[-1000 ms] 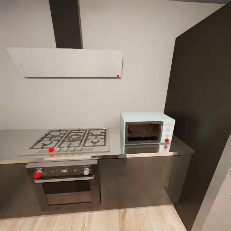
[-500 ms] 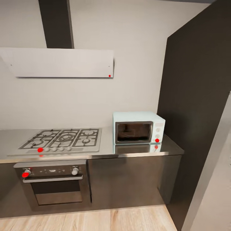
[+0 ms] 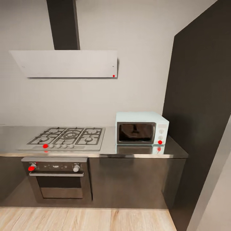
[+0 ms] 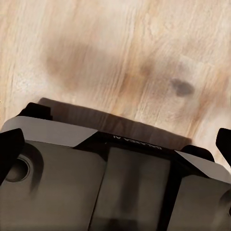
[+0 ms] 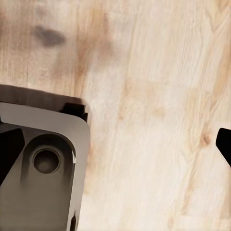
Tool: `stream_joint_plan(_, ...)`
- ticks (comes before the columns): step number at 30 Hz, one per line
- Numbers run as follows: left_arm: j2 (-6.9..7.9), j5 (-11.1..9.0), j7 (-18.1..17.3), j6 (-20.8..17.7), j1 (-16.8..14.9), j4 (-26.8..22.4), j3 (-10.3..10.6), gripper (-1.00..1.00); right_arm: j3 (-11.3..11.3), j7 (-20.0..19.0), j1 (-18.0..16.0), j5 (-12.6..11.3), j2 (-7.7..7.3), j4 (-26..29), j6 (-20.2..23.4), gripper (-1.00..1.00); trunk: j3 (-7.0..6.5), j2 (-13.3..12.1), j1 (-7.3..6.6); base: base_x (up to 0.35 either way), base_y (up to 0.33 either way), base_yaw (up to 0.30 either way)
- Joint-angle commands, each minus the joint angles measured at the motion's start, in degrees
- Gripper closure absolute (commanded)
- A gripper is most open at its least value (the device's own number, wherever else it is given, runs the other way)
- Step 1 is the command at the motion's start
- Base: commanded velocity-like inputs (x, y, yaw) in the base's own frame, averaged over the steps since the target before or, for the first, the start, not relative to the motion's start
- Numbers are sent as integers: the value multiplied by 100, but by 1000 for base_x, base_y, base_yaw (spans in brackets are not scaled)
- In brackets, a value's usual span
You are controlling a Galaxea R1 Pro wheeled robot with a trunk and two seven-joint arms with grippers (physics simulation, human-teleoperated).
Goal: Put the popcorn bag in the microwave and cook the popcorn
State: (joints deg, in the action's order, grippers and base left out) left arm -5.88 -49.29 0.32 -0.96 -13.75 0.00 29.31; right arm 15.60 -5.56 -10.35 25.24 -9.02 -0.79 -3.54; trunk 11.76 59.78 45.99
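The pale mint-blue microwave stands at the right end of the grey countertop. Its dark glass door is closed and a red light glows at its lower right corner. The popcorn bag is out of view. My left gripper hangs open over the wood floor and the robot's dark base, its fingertips at the picture's two side edges. My right gripper is open too, with nothing between its fingertips.
A grey gas hob lies left of the microwave, with a built-in oven below and a pale hood above. A tall dark cabinet walls off the right side. Light wood floor runs before the cabinets.
The whole head picture has shifted, so the camera moved: the counter now sits a little farther off and is seen more level. Nothing on it has moved.
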Motion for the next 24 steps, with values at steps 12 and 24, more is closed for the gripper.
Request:
stream_joint_plan(12, 1, -48, -21, -15, -5, 0, 48, -100, 58, -4, -4, 44, -4, 0, -54, -100, 8, 5, 0, 9, -1, 44)
stream_joint_plan(24, -1, -37, -41, -19, -5, 0, 57, -100, 65, 3, -4, 51, -4, -1, -42, -100, 8, 5, 0, 299, 0, 0)
